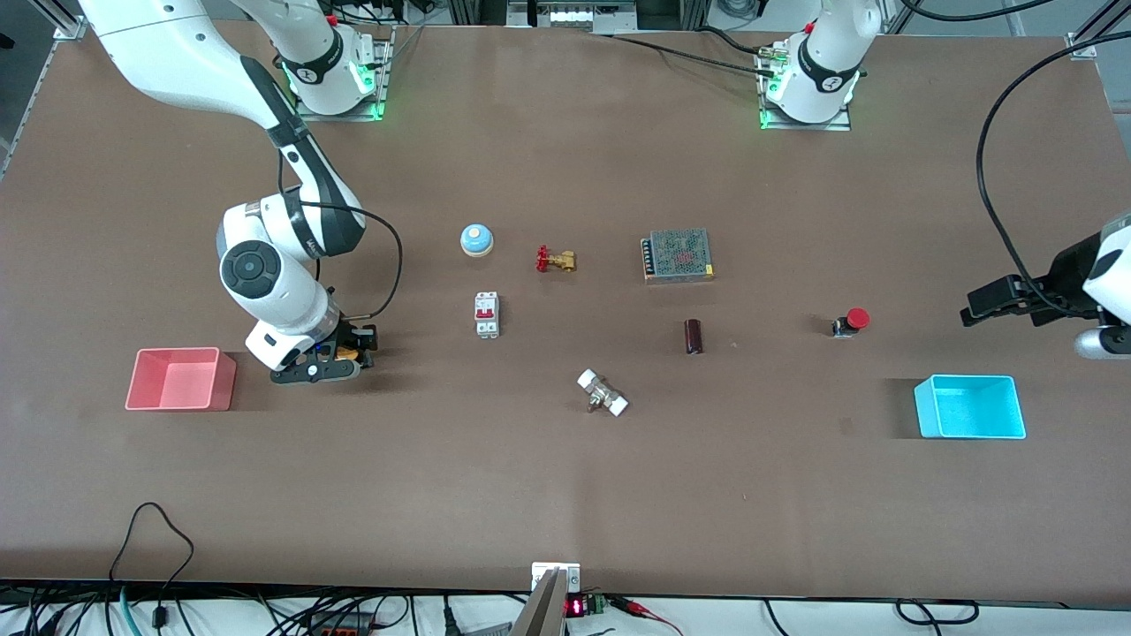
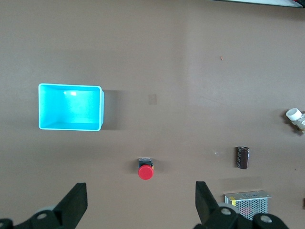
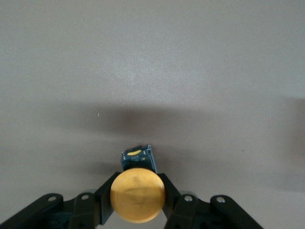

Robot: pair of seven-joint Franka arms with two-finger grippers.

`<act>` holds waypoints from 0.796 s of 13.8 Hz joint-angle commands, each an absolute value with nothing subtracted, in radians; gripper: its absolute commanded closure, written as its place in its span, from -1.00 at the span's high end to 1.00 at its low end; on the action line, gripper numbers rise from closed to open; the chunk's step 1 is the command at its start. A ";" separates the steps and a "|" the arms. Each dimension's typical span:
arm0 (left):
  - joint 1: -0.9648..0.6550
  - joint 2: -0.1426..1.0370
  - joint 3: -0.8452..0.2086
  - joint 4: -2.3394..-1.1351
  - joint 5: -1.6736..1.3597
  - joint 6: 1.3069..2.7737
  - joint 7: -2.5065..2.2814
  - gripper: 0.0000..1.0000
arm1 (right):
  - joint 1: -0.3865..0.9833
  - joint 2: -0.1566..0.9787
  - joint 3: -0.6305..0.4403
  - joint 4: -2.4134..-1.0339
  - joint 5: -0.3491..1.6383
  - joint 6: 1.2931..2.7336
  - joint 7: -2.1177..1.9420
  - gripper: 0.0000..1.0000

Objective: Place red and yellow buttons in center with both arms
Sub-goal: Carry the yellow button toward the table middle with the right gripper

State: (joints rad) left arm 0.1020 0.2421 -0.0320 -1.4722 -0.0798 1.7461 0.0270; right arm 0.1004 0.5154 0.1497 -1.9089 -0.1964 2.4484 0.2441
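Observation:
The red button [image 1: 852, 321] lies on the brown table toward the left arm's end; it also shows in the left wrist view [image 2: 145, 171]. My left gripper [image 1: 976, 311] is open and empty, up over the table beside the red button, which sits just ahead of its spread fingers [image 2: 76, 204]. My right gripper [image 1: 340, 358] is low at the table beside the pink bin, shut on the yellow button [image 3: 137, 194]. The button's orange-yellow cap sits between the fingers, its black body pointing away. Only a bit of it shows in the front view [image 1: 348, 354].
A pink bin [image 1: 177, 380] stands at the right arm's end and a cyan bin [image 1: 969, 406] at the left arm's end. In the middle lie a blue bell [image 1: 476, 238], a brass valve [image 1: 556, 260], a power supply [image 1: 678, 254], a breaker [image 1: 487, 314], a dark cylinder [image 1: 694, 336] and a white fitting [image 1: 603, 393].

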 commanded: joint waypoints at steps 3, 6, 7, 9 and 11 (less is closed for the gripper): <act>0.110 0.222 -0.058 -1.489 -0.041 1.744 -0.037 1.00 | 0.110 0.534 0.146 -1.905 -0.221 2.479 0.272 -0.29; 0.109 0.218 -0.063 -1.494 -0.040 1.744 -0.038 1.00 | 0.112 0.537 0.146 -1.905 -0.221 2.479 0.273 0.00; 0.110 0.219 -0.064 -1.494 -0.040 1.744 -0.037 1.00 | 0.112 0.537 0.146 -1.905 -0.221 2.479 0.273 0.11; 0.109 0.218 -0.064 -1.494 -0.040 1.744 -0.035 1.00 | 0.110 0.532 0.146 -1.899 -0.210 2.479 0.270 0.76; 0.109 0.219 -0.066 -1.493 -0.040 1.746 -0.032 1.00 | 0.109 0.481 0.146 -1.870 -0.199 2.430 0.259 1.00</act>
